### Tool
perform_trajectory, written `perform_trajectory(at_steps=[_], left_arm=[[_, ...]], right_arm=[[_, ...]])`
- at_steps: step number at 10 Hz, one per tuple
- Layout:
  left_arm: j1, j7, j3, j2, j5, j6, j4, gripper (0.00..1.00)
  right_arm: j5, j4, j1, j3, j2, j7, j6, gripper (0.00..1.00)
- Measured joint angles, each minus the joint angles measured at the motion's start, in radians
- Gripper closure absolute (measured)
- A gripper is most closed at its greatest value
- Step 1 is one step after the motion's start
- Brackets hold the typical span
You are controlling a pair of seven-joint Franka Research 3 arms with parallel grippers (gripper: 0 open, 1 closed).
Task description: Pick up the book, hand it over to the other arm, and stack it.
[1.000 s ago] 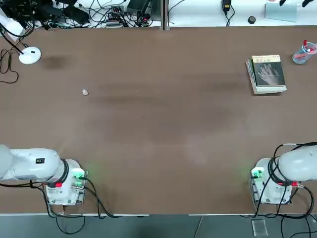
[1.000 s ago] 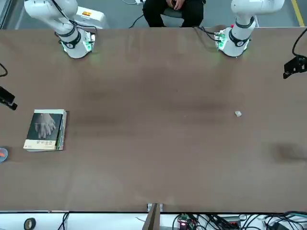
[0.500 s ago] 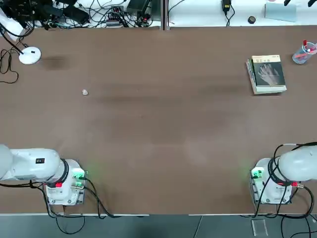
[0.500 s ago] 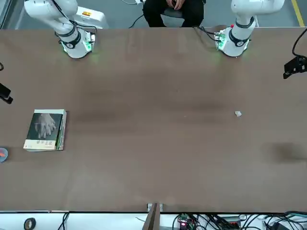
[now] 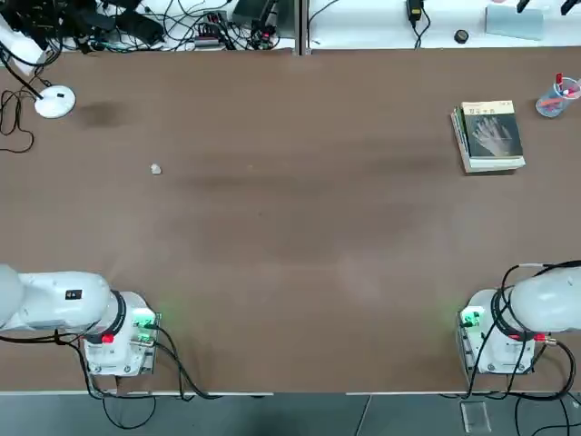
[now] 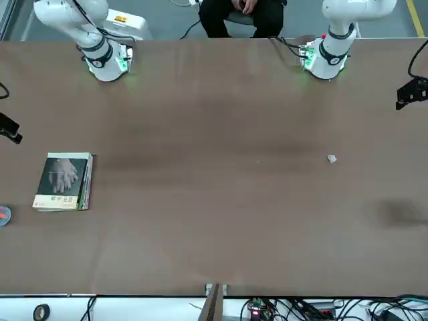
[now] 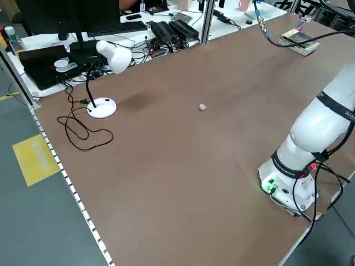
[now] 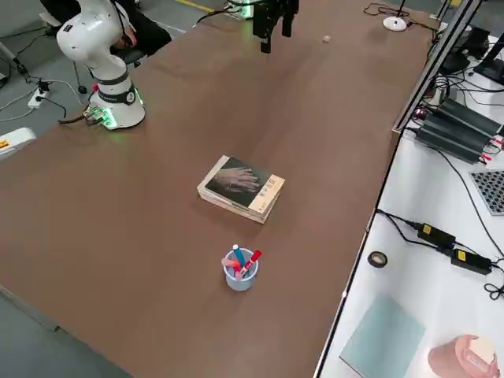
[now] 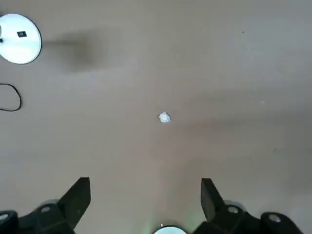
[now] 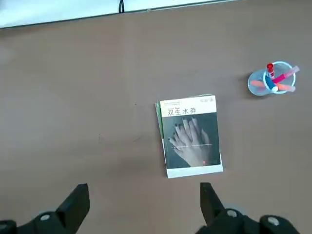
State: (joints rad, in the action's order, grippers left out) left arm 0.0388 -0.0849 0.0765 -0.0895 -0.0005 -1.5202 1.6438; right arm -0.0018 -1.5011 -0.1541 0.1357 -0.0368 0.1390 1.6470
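Observation:
The book (image 5: 493, 133) lies flat at the far right of the table, its dark cover with pale hands facing up, on top of a slightly larger green-edged book (image 10: 159, 130). It also shows in the front view (image 6: 64, 179) and the right side view (image 8: 242, 181). My right gripper (image 10: 144, 204) hangs high above it, open and holding nothing, the book (image 10: 192, 139) well beyond its fingers. Over the table's left half my left gripper (image 9: 145, 197) is raised too, open, with nothing in it.
A cup of pens (image 5: 556, 96) stands just right of the books. A desk lamp's white base (image 5: 54, 102) sits at the far left and a small white crumb (image 5: 155, 169) lies nearer. Cables and gear line the far edge. A person (image 6: 241, 15) sits behind the arms' bases.
In the front view the black tip of the right gripper at the picture's left edge has drifted slightly. The book and the left arm have not moved.

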Motion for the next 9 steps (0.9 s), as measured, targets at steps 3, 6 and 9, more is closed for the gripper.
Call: perform_trajectory(at_steps=[3,6,9], left_arm=[[0.0,0.0,0.0,0.0,0.0,0.0,-0.001,0.0],[0.0,0.0,0.0,0.0,0.0,0.0,-0.001,0.0],[0.0,0.0,0.0,0.0,0.0,-0.001,-0.001,0.0]], right_arm=[[0.0,0.0,0.0,-0.006,0.0,0.007,-0.001,0.0],[-0.001,0.0,0.002,-0.013,0.0,0.008,-0.001,0.0],[-0.001,-0.001,0.004,-0.013,0.0,0.008,0.003,0.0]])
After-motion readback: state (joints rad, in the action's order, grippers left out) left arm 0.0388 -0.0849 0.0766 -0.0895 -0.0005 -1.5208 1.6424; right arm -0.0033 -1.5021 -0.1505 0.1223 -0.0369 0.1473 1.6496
